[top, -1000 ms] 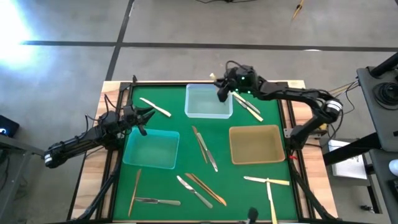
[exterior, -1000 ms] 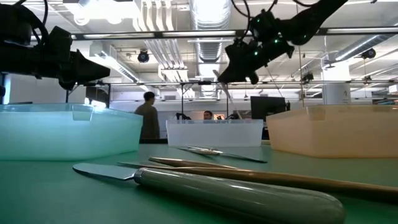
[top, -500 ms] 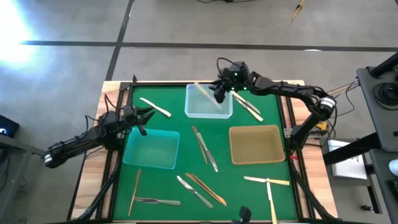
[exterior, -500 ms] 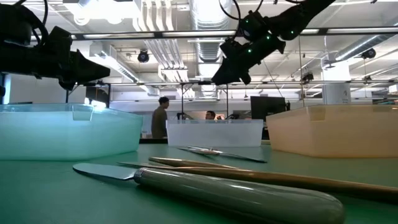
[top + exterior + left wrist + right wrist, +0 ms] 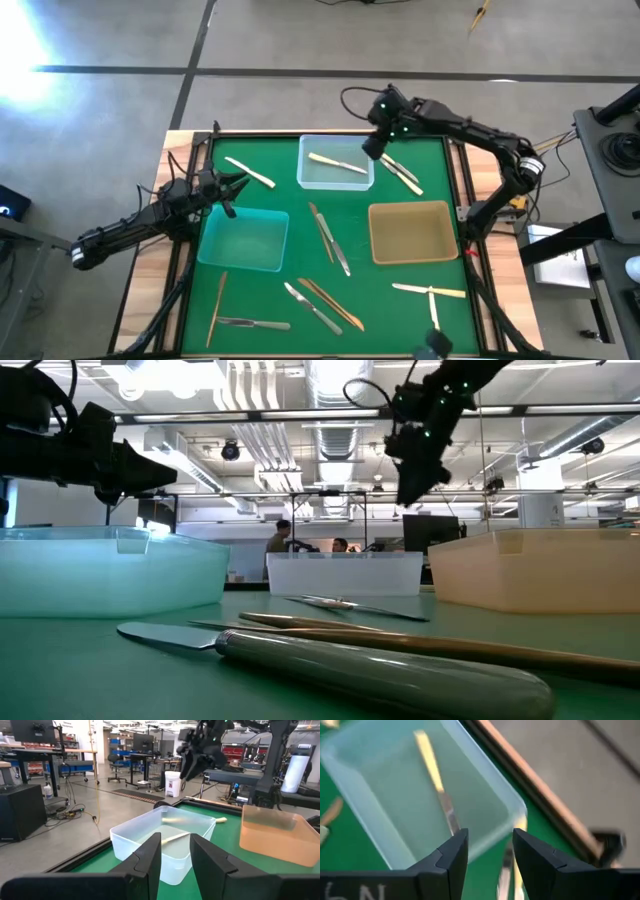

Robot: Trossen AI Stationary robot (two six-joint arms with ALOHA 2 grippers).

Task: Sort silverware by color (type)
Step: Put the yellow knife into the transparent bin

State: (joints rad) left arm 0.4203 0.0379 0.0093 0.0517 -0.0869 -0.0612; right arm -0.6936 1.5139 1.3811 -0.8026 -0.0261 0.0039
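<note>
Right gripper point(image 5: 372, 147) hangs empty with its jaws parted, just off the far right corner of the clear tray point(image 5: 306, 177). In that tray lies one cream-handled knife point(image 5: 336, 162). Two more cream pieces point(image 5: 400, 173) rest beside the tray on the green surface point(image 5: 300, 250). Left gripper point(image 5: 228, 192), jaws narrowly apart and empty, waits over the teal tray point(image 5: 243, 262), near another cream utensil point(image 5: 249, 172).
</note>
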